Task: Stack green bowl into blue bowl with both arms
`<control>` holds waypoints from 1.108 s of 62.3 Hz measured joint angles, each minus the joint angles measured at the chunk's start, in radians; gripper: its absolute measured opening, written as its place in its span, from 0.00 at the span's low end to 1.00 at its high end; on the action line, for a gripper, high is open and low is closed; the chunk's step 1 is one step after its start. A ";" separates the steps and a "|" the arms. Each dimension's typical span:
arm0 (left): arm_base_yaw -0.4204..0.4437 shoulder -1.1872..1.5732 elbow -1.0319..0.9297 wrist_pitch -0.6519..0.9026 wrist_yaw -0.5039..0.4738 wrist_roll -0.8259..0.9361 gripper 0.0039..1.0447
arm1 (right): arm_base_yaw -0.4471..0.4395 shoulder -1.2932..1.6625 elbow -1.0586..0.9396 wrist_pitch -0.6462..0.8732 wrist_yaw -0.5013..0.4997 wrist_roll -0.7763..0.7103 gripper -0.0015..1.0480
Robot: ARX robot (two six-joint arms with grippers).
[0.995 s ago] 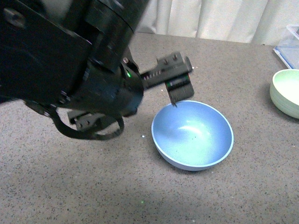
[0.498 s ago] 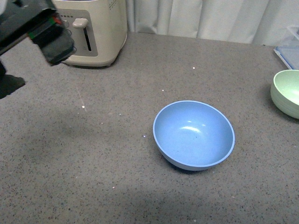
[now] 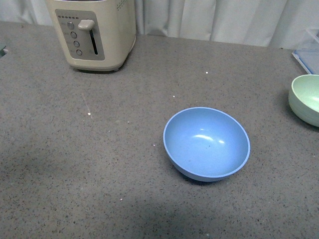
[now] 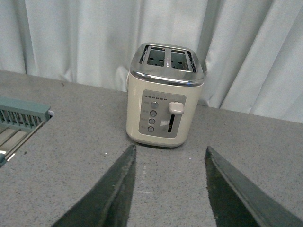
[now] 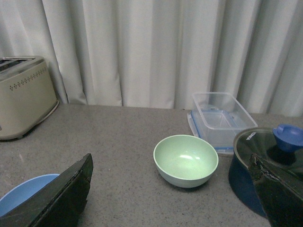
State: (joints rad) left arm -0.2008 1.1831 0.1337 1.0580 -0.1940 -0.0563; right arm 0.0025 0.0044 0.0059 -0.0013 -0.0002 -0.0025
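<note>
The blue bowl (image 3: 207, 143) stands upright and empty in the middle of the grey counter; a slice of it shows in the right wrist view (image 5: 23, 193). The green bowl (image 3: 306, 98) stands empty at the right edge of the front view and shows whole in the right wrist view (image 5: 185, 160). Neither arm shows in the front view. My left gripper (image 4: 169, 161) is open and empty, facing the toaster. My right gripper (image 5: 170, 189) is open and empty, with the green bowl a little way ahead between its fingers.
A cream toaster (image 3: 92, 32) stands at the back left. A clear lidded food box (image 5: 220, 117) sits behind the green bowl. A dark blue pot with a glass lid (image 5: 265, 165) stands beside the green bowl. A green rack (image 4: 19, 120) lies by the left gripper's side.
The left arm, which filled the left of the front view and had its gripper at the blue bowl's rim, has drawn back to the left and left the view. The bowls have not moved.
</note>
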 joint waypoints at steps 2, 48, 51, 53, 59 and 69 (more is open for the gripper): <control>0.010 -0.022 -0.013 -0.016 0.011 0.010 0.35 | 0.000 0.000 0.000 0.000 -0.001 0.000 0.91; 0.198 -0.632 -0.114 -0.515 0.192 0.048 0.04 | 0.000 0.000 0.000 0.000 -0.001 0.000 0.91; 0.198 -0.660 -0.114 -0.538 0.192 0.048 0.04 | 0.000 0.000 0.000 0.000 -0.001 0.000 0.91; 0.198 -0.676 -0.114 -0.553 0.192 0.048 0.04 | 0.000 0.000 0.000 0.000 -0.001 0.000 0.91; 0.198 -0.731 -0.115 -0.607 0.192 0.048 0.04 | 0.000 0.000 0.000 0.000 -0.001 0.000 0.91; 0.198 -0.809 -0.115 -0.682 0.192 0.048 0.04 | 0.000 0.000 0.000 0.000 -0.001 0.000 0.91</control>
State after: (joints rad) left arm -0.0025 0.3737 0.0189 0.3763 -0.0017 -0.0078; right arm 0.0025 0.0044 0.0059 -0.0013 -0.0010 -0.0025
